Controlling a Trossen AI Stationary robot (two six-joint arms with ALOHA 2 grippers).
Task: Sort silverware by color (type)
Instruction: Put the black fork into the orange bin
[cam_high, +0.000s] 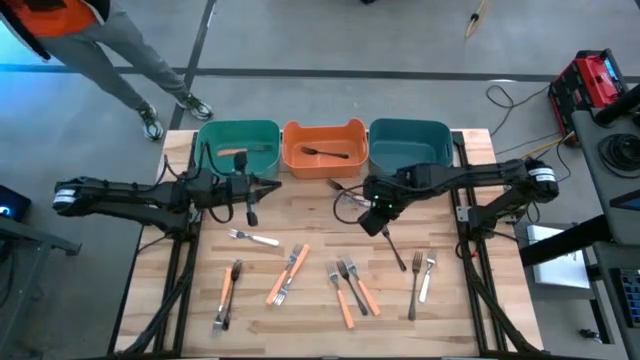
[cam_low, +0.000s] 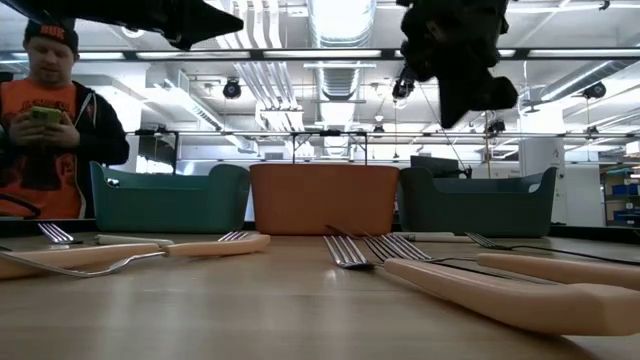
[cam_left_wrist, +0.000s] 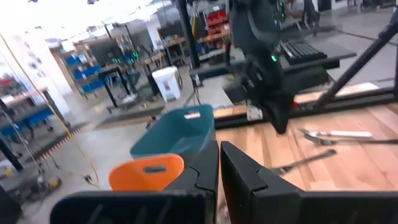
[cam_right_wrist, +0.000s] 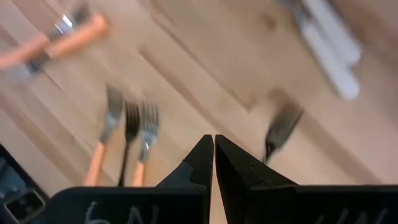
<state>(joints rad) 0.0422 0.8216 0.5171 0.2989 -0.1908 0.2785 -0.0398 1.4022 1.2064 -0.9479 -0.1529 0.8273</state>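
Note:
Forks with orange, dark and white handles lie flat on the wooden table (cam_high: 310, 215): a white one (cam_high: 255, 238), orange ones (cam_high: 228, 290) (cam_high: 290, 272), a mixed cluster (cam_high: 350, 285), a dark one (cam_high: 395, 250) and a pair (cam_high: 420, 278). Another dark fork (cam_high: 345, 190) lies by the orange bin. My right gripper (cam_high: 374, 222) (cam_right_wrist: 214, 149) is shut on nothing and hangs high above the table (cam_low: 465, 90), with the cluster (cam_right_wrist: 127, 121) and a dark fork (cam_right_wrist: 281, 129) below it. My left gripper (cam_high: 262, 190) (cam_left_wrist: 219, 163) is shut and empty, raised in front of the green bin and pointing toward the right arm.
Three bins stand along the far edge: green (cam_high: 238, 150) holding an orange-handled fork (cam_high: 232, 152), orange (cam_high: 323, 150) holding a dark fork (cam_high: 325, 152), and teal (cam_high: 410, 145). A person (cam_low: 50, 120) stands beyond the table's far left corner.

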